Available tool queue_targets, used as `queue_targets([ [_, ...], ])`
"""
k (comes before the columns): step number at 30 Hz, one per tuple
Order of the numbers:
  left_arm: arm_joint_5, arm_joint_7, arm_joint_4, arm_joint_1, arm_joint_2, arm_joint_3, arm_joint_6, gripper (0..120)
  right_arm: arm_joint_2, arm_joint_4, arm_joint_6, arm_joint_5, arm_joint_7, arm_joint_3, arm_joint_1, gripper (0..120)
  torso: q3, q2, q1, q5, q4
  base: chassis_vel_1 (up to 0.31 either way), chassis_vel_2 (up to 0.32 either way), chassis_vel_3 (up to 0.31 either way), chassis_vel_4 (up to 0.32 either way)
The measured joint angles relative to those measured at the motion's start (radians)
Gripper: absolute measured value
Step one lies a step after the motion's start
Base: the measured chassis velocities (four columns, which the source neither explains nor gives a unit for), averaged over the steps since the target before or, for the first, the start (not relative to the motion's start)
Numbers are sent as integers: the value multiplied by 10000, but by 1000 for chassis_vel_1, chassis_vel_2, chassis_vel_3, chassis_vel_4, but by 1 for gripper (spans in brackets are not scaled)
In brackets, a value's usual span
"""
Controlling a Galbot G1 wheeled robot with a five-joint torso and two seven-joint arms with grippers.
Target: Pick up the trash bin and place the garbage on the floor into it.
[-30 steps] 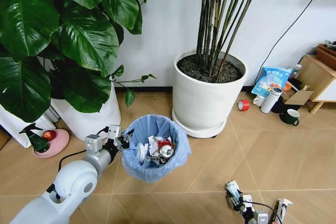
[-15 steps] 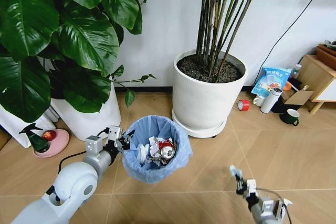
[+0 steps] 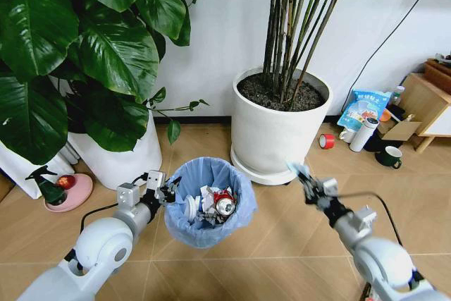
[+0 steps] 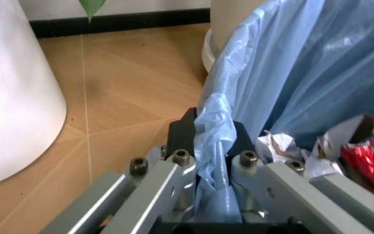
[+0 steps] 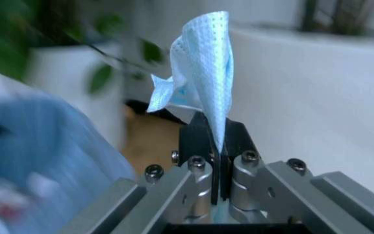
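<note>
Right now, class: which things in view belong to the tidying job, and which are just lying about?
Job:
trash bin, held at its rim by the left gripper
face mask, pinched in the right gripper
crushed red can in the bin

Lying about:
plant pot
white bottle
mug
tape roll

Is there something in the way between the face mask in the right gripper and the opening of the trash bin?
Nothing visible. The right gripper holds the face mask up beside the trash bin, with open air between them. The left gripper clamps the left rim.

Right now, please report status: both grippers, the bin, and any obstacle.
Left gripper shut on trash bin rim. Right gripper shut on face mask, raised beside bin. Path to bin open; white plant pot close behind.
</note>
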Motion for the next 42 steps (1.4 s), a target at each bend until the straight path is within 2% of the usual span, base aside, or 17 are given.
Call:
queue_targets([
  [3, -324, 0, 162, -323, -23, 198, 256, 1, -653, 601, -537, 958, 1, -640, 832, 0, 0, 0, 0, -9, -3, 0, 0, 0, 0],
  [8, -636, -22, 254, -513, -39, 284, 427, 1, -1104, 632, -752, 1602, -377, -1334, 1886, 0, 1, 0, 0, -5, -6, 0, 0, 0, 0],
  [10, -851, -51, 327, -661, -39, 322, 550, 1, -1283, 449, -859, 1995, -624, -2180, 2870, 0, 0, 0, 0, -7, -4, 0, 0, 0, 0],
  [11, -851, -51, 327, -661, -39, 322, 550, 1, -1283, 449, -859, 1995, -624, -2180, 2870, 0, 0, 0, 0, -7, -4, 0, 0, 0, 0],
  [15, -1083, -106, 443, -915, -20, 399, 674, 1, -1163, -58, -1063, 2146, -711, -3842, 4066, 0, 1, 0, 0, -5, -2, 0, 0, 0, 0],
  [20, -1147, -123, 490, -1007, 23, 420, 703, 1, -1022, -287, -1346, 1935, -619, -4563, 4384, 0, 0, 0, 0, -6, -4, 0, 0, 0, 0],
  [23, -1154, -125, 503, -1027, 43, 420, 706, 1, -827, -410, -1661, 1826, -417, -4977, 4606, 10, 0, 0, 0, -6, -5, 0, 0, 0, 0],
  [24, -1154, -125, 503, -1027, 43, 420, 706, 1, -827, -410, -1661, 1826, -417, -4977, 4606, 10, 0, 0, 0, -6, -5, 0, 0, 0, 0],
  [26, -1155, -125, 503, -1026, 59, 418, 706, 1, -739, -519, -1731, 1776, -383, -5167, 4749, 22, 0, 0, 0, -7, -4, 0, 0, 0, 0],
  [27, -1155, -125, 503, -1026, 59, 418, 706, 1, -739, -519, -1731, 1776, -383, -5167, 4749, 22, 0, 0, 0, -7, -4, 0, 0, 0, 0],
  [31, -1151, -110, 507, -1028, 44, 418, 704, 1, -644, -644, -1737, 1764, -374, -5366, 4907, 40, 0, 0, 0, -6, -4, 0, 0, 0, 0],
  [33, -1144, -104, 509, -1028, 38, 418, 700, 1, -625, -663, -1733, 1762, -374, -5390, 4920, 43, -1, 0, 0, -7, -4, 0, 0, 0, 0],
  [39, -1089, -75, 510, -986, -3, 388, 671, 1, -536, -733, -1621, 1722, -327, -5388, 4943, 70, -1, 0, 0, -5, -5, 0, 0, 0, 0],
  [40, -1089, -75, 510, -986, -3, 388, 671, 1, -536, -733, -1621, 1722, -327, -5388, 4943, 70, -1, 0, 0, -5, -5, 0, 0, 0, 0],
  [42, -1069, -75, 509, -962, -29, 377, 665, 1, -461, -737, -1586, 1715, -89, -5298, 4966, 79, -1, 0, 0, -5, -4, 0, 0, 0, 0],
])
